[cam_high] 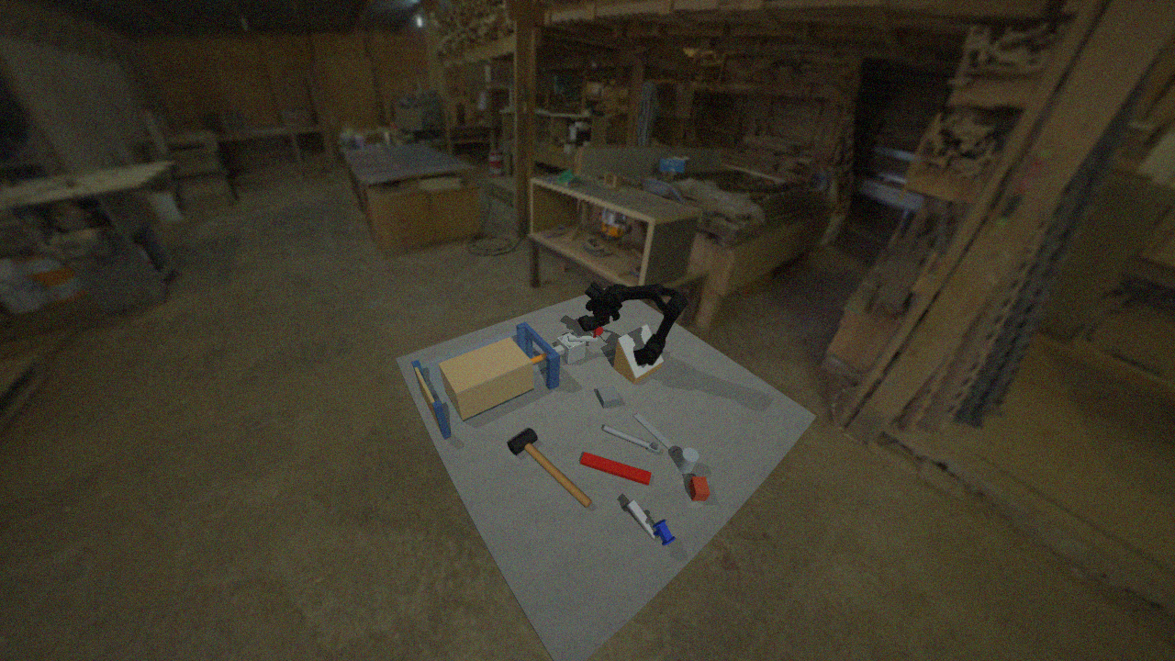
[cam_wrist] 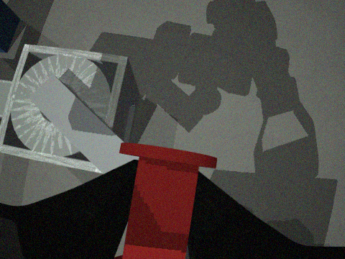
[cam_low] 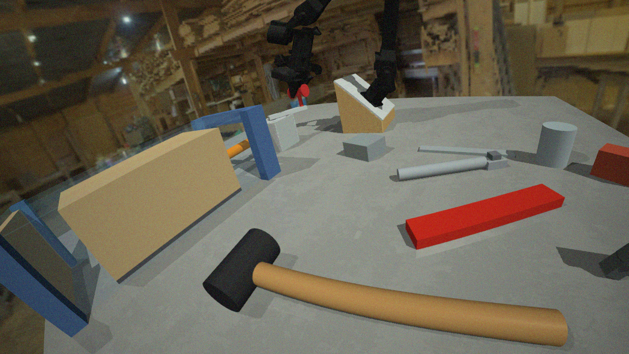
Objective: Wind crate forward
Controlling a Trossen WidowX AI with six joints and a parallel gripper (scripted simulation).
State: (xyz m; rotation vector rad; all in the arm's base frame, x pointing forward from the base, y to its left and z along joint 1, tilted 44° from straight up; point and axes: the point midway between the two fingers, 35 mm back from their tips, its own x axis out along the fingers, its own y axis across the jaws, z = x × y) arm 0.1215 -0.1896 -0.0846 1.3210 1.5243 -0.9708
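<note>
- Already the tool [cam_high: 595,329] [cam_low: 297,91] [cam_wrist: 164,173] clamps the red grip [cam_high: 598,331] [cam_low: 302,92] [cam_wrist: 163,201], its handle apparently seated on the winch [cam_high: 571,349] [cam_low: 285,132] [cam_wrist: 118,86].
- Crate [cam_high: 486,376] [cam_low: 154,197], center left, sits short of the frame; winding remains.

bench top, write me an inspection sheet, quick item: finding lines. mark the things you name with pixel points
surface: grey bench [cam_high: 566,566] [cam_low: 334,206], flat-looking
crate [cam_high: 488,377] [cam_low: 154,193]: looks flat, short of the blue frame [cam_high: 556,369] [cam_low: 260,140]
winch [cam_high: 572,352] [cam_low: 285,132] [cam_wrist: 120,80]: crank handle [cam_high: 581,338] [cam_low: 288,112] [cam_wrist: 97,144] over its top; key seating can't be told
clutter: mallet [cam_high: 558,475] [cam_low: 395,303], red bar [cam_high: 614,467] [cam_low: 483,215], grey block [cam_high: 609,399] [cam_low: 364,148], grey cylinder [cam_high: 689,458] [cam_low: 556,145], others
gripper [cam_high: 597,330] [cam_low: 299,91] [cam_wrist: 164,173]: jaws shut on the handle's red knob [cam_high: 598,331] [cam_low: 303,90] [cam_wrist: 165,194]
cables: nothing seen on the bench; dark coil [cam_high: 493,250] on the floor
surroundings: dim wood workshop, open shelf unit [cam_high: 645,251] behind
</note>
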